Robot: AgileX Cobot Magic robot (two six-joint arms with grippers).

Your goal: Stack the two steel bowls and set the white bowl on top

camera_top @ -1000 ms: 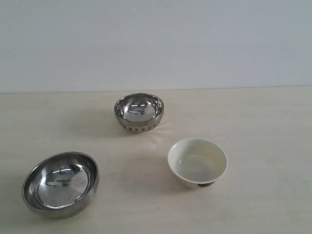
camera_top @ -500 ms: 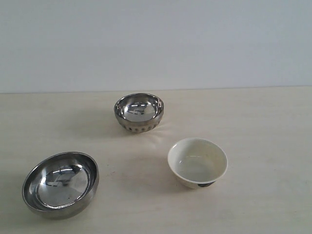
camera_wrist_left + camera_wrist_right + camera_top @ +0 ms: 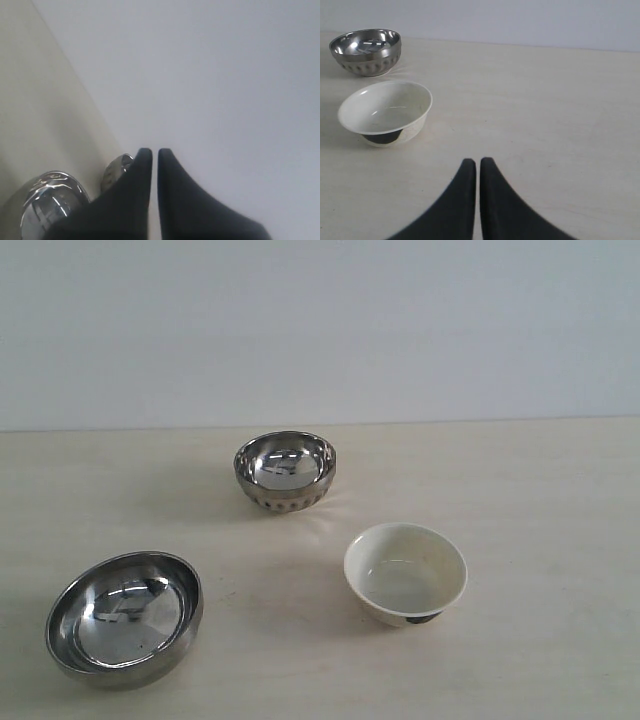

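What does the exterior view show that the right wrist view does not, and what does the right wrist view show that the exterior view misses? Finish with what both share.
Only the exterior view: the wider plain steel bowl, at that view's lower left. Only the right wrist view: the right gripper, shut and empty. Both: the smaller steel bowl with its dotted band and the white bowl with a dark mark near its base, upright and apart on the pale table.
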